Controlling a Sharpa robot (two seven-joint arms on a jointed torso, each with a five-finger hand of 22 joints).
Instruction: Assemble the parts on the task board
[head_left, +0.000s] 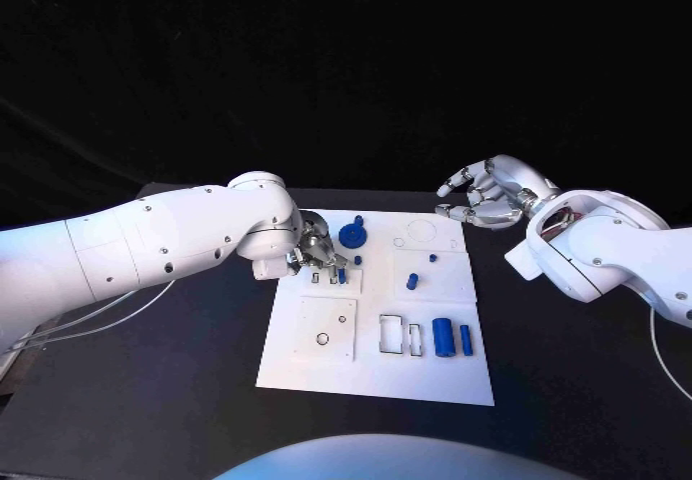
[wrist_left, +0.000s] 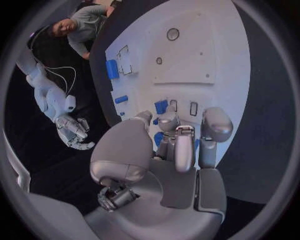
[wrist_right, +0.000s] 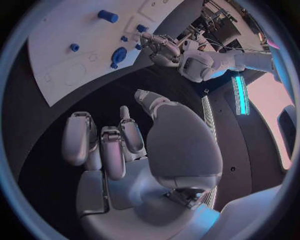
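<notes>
The white task board (head_left: 325, 365) lies mid-table. My left hand (head_left: 315, 250) is low over its far left part, fingers bent down beside a round blue part (head_left: 355, 236). In the left wrist view blue shows between the fingers (wrist_left: 176, 145), and I cannot tell whether they grip it. One small blue piece stands by the fingertips, next to two empty slots. Two blue cylinders (head_left: 453, 338) lie near the board's right edge, and smaller blue parts (head_left: 413, 281) sit mid-board. My right hand (head_left: 488, 195) hovers off the board's far right corner, fingers apart, holding nothing.
Recessed outlines and small holes mark the board's near left panel (head_left: 326, 330). Black table (head_left: 577, 400) surrounds the board on all sides. In the right wrist view the board (wrist_right: 56, 75) and my left hand (wrist_right: 159, 47) lie beyond the right hand (wrist_right: 119, 145).
</notes>
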